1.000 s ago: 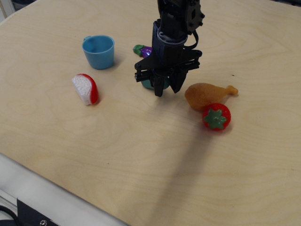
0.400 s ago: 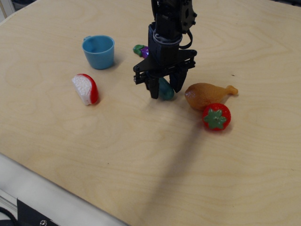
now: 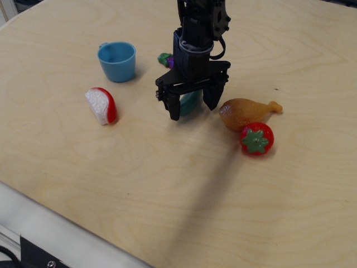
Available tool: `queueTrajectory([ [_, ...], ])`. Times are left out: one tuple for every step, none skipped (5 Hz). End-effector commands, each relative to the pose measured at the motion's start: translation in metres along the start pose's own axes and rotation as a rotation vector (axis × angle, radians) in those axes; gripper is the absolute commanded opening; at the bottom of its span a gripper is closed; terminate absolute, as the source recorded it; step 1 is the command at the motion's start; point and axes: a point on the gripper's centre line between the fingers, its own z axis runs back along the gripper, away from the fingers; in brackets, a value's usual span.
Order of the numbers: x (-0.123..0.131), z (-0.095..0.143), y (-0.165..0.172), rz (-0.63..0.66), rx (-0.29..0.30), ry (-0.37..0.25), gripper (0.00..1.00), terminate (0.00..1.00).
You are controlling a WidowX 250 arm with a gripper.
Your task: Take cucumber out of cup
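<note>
The cucumber (image 3: pixel 189 103) lies outside the cup (image 3: pixel 116 61), probably light, hard and slippery. The gripper (image 3: pixel 192 107) stands over it with jaws apart; a grasp across its short middle seems best

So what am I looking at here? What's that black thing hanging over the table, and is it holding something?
This single camera view looks down at a wooden table from the front. The black thing is a robot arm ending in a gripper, a two-fingered claw. Its fingers are spread apart, straddling a small teal toy cucumber on the table, not squeezing it. Left of it stands a light-blue cup. Also there: a red-and-white apple slice, a chicken drumstick, a tomato, and a purple eggplant partly hidden behind the arm.
</note>
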Motion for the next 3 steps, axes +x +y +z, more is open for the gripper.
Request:
queueTrajectory([
  [0.032,0.061,0.001,0.046,-0.082,-0.081,1.0,0.0],
  [0.039,0.081,0.006,0.019,-0.103,-0.074,1.0,0.0],
  [0.039,0.081,0.006,0.019,-0.103,-0.074,1.0,1.0],
])
